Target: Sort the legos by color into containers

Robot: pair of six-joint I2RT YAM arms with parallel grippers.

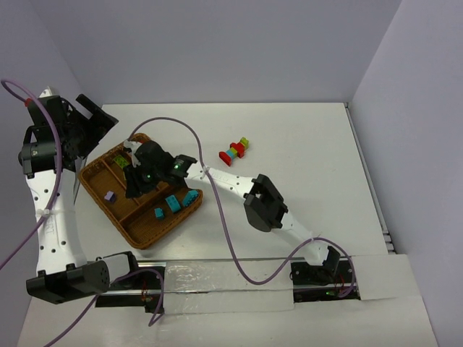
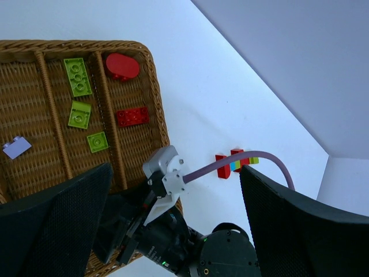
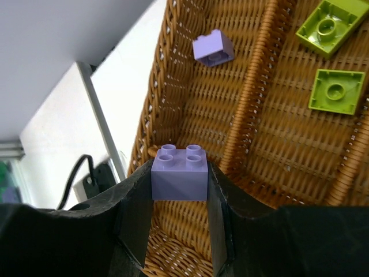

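My right jaws are pinching a purple brick by its two flat sides, studs up, low in the middle of the right wrist view. My left jaws are spread wide with nothing between them, hanging above the upper left end of the wicker tray in the top view.

The held brick sits over the tray compartment that already has a loose purple brick lying in it, toward the upper middle of the right wrist view. A woven divider runs to the right of that. Beyond it lie two green bricks, in their own compartment. From the left wrist view, the reds are one compartment further over. In the top view the teal bricks lie at the lower right end of the tray.

I judge that I am at the drop-off step for a purple piece, carried to the right compartment but not yet let go. The next move calls for easing down a little and spreading the right jaws, keeping the brick on the purple side of the divider so it cannot tip in with the greens. Then I need to lift straight out, clear of the wicker wall.

After that, a multicoloured stack waits on the white table, upper middle of the top view and well apart from the tray. I expect it will need pulling apart before its pieces can be sorted.
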